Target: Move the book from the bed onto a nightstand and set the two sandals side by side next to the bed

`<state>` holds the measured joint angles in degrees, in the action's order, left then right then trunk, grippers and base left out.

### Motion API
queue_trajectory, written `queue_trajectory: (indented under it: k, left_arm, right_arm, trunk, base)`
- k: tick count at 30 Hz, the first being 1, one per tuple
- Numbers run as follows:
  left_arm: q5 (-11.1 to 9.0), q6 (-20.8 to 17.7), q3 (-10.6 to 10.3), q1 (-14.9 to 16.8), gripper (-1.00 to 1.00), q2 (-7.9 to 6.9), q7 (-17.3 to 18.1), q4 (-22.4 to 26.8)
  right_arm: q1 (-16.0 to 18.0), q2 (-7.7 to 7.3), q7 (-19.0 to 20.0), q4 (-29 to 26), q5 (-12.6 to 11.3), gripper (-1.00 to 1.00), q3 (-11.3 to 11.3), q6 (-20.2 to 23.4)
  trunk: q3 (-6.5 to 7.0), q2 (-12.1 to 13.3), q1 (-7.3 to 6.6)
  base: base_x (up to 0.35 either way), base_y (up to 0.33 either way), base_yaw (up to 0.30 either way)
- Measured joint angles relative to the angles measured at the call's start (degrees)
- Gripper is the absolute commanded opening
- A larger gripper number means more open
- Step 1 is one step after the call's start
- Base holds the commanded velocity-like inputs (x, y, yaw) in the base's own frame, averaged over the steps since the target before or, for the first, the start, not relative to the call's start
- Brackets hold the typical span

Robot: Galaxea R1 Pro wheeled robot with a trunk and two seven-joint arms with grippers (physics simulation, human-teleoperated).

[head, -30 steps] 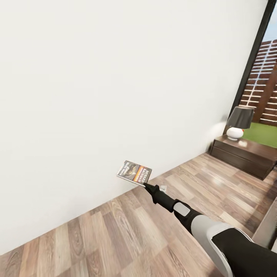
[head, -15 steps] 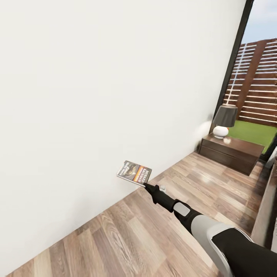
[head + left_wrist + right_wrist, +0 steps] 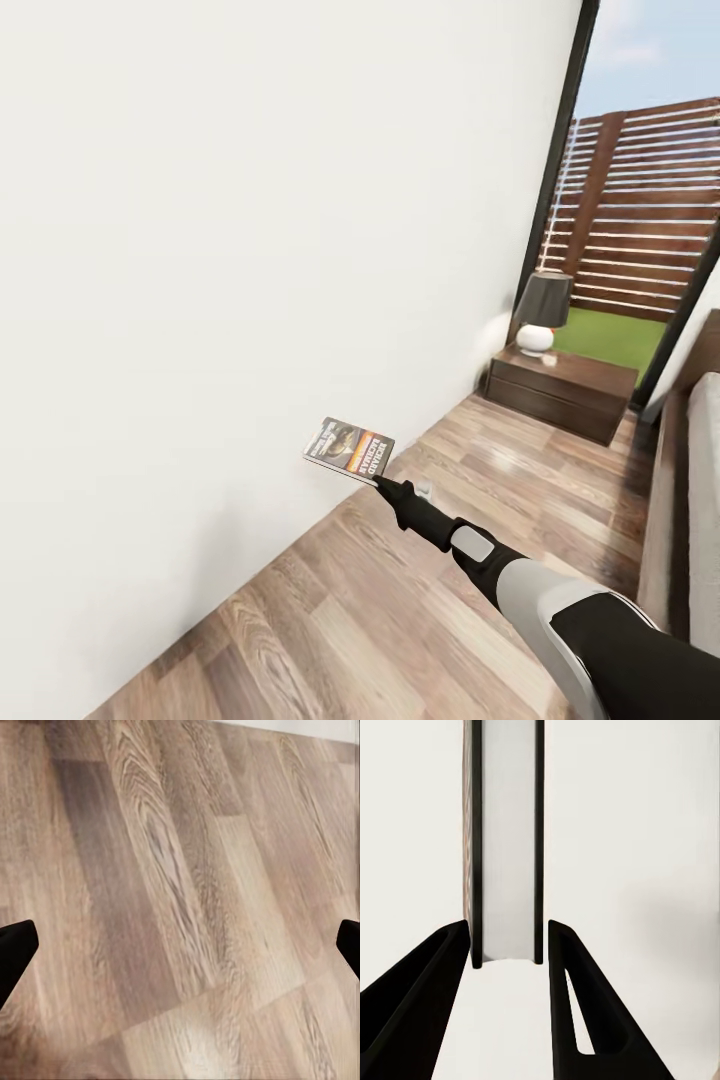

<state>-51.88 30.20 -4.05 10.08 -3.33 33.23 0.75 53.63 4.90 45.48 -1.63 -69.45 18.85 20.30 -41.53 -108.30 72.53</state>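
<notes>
The book (image 3: 349, 447), a small paperback with a grey-and-dark cover and an orange band, is held flat in the air by my right gripper (image 3: 378, 482), which is shut on its near edge. The right wrist view looks along the two black fingers (image 3: 556, 967) at the book (image 3: 508, 847) edge-on, its white page block between them. A dark-brown nightstand (image 3: 560, 394) stands by the window at the far right. The bed (image 3: 690, 520) with its grey mattress shows at the right edge. My left gripper (image 3: 180, 952) hangs open over the wood floor.
A white wall (image 3: 250, 250) runs close along the left. A lamp (image 3: 541, 312) with a dark shade stands on the nightstand. Behind it is a tall black-framed window (image 3: 640, 200) with a slatted fence. Wood-plank floor (image 3: 480, 470) lies between wall and bed.
The camera has turned right: nightstand, lamp and window have shifted left in the picture and the bed has come into view. The right arm still holds the book the same way.
</notes>
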Motion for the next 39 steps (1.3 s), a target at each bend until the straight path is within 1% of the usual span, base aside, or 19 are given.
queue_trajectory:
  k: [12,39]
  left_arm:
    - [-0.02,0.00,0.00,0.00,1.00,0.00,0.00,0.00]
    - [-0.02,0.00,0.00,0.00,1.00,0.00,0.00,0.00]
  right_arm:
    - [0.00,0.00,0.00,0.00,0.00,-1.00,-0.03,0.00]
    - [0.00,0.00,0.00,0.00,-0.03,-1.00,-0.07,0.00]
  trunk:
    - [0.00,0.00,0.00]
    - [0.00,0.00,0.00]
  base:
    - [0.271,0.090,-0.256]
    - [0.270,0.124,-0.256]
